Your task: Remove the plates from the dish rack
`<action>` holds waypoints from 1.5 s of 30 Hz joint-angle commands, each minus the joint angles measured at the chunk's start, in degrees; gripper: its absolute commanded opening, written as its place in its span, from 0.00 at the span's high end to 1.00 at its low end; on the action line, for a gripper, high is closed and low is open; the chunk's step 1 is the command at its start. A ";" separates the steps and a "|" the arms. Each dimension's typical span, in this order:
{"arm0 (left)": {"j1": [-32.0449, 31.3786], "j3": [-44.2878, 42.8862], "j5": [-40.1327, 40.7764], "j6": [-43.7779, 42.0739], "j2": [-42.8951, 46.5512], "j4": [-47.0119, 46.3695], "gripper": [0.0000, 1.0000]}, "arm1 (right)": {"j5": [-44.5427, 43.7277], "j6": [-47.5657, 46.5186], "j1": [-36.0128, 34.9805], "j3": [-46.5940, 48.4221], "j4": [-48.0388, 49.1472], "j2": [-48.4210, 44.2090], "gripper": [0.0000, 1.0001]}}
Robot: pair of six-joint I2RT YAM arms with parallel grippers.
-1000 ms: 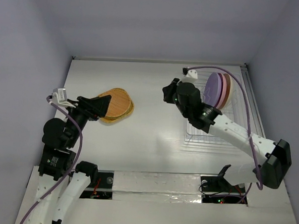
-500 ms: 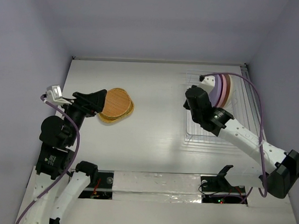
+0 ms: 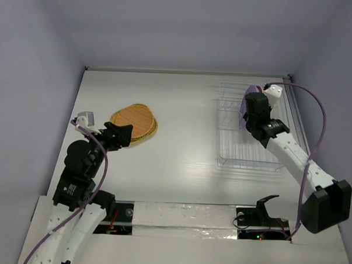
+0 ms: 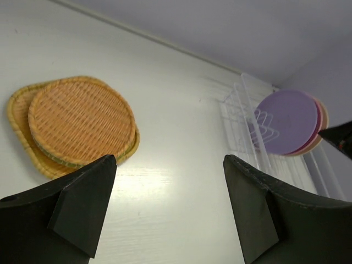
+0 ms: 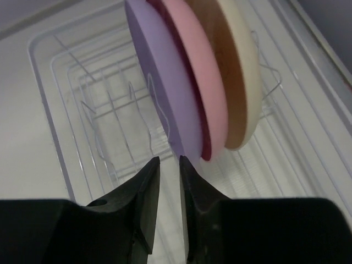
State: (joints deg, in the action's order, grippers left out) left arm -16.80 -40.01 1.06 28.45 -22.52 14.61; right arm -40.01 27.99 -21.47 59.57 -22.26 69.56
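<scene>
Hovering over the dish rack (image 3: 234,147) at the right of the worktop (image 3: 183,103), the right end effector (image 5: 169,165) has its fingers almost pressed together with only a thin slit between them, gripping nothing. Its tips sit just beside the lower rim of the lavender plate (image 5: 159,82). That plate stands upright at the rack's far end, with a pink plate (image 5: 195,71) and a cream plate (image 5: 245,71) packed against it. At the left, the left end effector (image 4: 169,165) is spread wide and empty, near two woven tan mats stacked flat on the worktop.
</scene>
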 commanded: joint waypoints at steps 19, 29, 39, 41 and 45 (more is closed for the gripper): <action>-0.17 1.60 -4.49 -2.43 -0.15 -2.57 0.24 | -4.55 -8.83 2.75 16.10 -5.51 14.64 0.65; -0.17 1.51 -4.58 -2.61 0.20 -2.66 0.24 | -6.57 -11.72 4.34 18.65 -7.18 19.12 0.65; -0.17 1.51 -4.84 -2.61 0.28 -2.75 0.24 | -9.12 -14.80 4.95 24.54 -11.93 25.28 0.79; -0.17 1.51 -4.84 -2.61 0.29 -2.75 0.24 | -9.30 -15.07 4.95 24.19 -12.02 24.75 0.85; -0.17 1.51 -4.75 -2.61 0.37 -2.75 0.24 | -10.96 -16.38 3.81 25.24 -13.77 23.96 0.95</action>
State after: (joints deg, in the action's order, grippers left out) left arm -16.80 -38.74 -2.98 26.76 -22.31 15.16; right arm -48.27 12.05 -16.97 81.19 -34.76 95.29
